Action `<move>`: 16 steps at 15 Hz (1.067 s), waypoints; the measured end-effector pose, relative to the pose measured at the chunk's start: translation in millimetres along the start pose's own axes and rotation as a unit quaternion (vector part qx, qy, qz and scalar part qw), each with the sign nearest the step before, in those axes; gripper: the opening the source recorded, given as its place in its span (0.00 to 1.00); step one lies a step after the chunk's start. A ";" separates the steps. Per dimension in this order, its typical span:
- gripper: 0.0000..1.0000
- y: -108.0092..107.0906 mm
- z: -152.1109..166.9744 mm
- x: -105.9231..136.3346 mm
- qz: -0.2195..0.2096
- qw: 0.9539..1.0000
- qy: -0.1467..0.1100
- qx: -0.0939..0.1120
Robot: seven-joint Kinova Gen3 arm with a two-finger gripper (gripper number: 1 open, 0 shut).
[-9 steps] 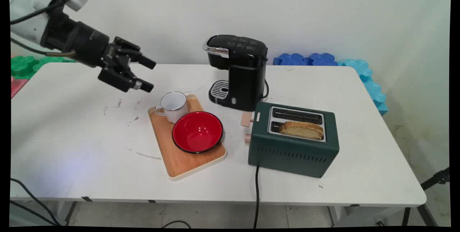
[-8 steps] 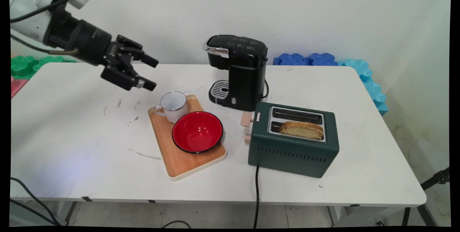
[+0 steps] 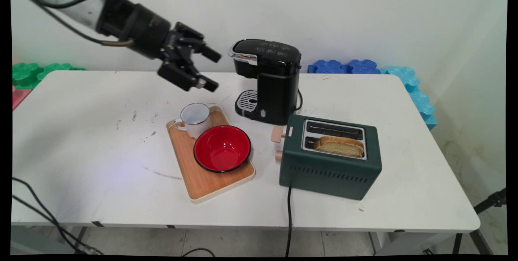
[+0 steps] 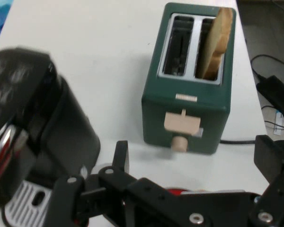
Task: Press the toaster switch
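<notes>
The black two-finger gripper (image 3: pixel 214 71) is held in the air above the white table (image 3: pixel 81 151), with its 2 fingers spread wide apart and nothing gripped between them. It is positioned just left of the black pod coffee machine (image 3: pixel 269 81), the nearest object, without contact. Below the gripper, a white enamel mug (image 3: pixel 195 118) is seated at the far end of a rectangular wooden tray (image 3: pixel 204 182), with a red bowl with a dark rim (image 3: pixel 222 148) just beside it on the same tray. To the right of the tray, a dark green 2-slot toaster (image 3: pixel 330 164) is placed, its beige lever (image 4: pixel 182 122) facing the tray. 1 slice of toasted bread (image 3: pixel 340 146) is lodged in the nearer slot; the other slot is vacant. A black power cord (image 3: pixel 289 220) is routed from the toaster over the near table edge.
</notes>
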 end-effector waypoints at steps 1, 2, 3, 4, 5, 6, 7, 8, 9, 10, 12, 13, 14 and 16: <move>1.00 -1.6 8.2 7.7 0.013 1.000 0.000 -0.004; 1.00 -2.3 13.1 11.4 0.022 1.000 -0.001 -0.007; 1.00 -3.5 20.9 16.1 0.034 0.999 -0.003 -0.011; 1.00 -4.3 29.9 20.4 0.046 0.999 -0.008 -0.016; 1.00 -5.1 38.6 24.2 0.057 0.998 -0.012 -0.020; 1.00 -5.6 46.3 26.8 0.064 0.998 -0.016 -0.024; 1.00 -5.7 55.4 29.2 0.071 0.997 -0.021 -0.029; 1.00 -5.6 64.0 31.3 0.077 0.996 -0.026 -0.033; 1.00 -5.2 71.2 32.9 0.081 0.996 -0.030 -0.037; 1.00 -5.1 78.0 34.1 0.086 0.995 -0.034 -0.041; 0.00 -5.9 91.6 36.0 0.094 0.994 -0.046 -0.043; 0.00 -6.4 95.1 36.5 0.095 0.993 -0.049 -0.044; 0.00 -6.8 100.0 37.1 0.097 0.993 -0.053 -0.044; 0.00 -7.3 107.7 38.1 0.098 0.992 -0.060 -0.045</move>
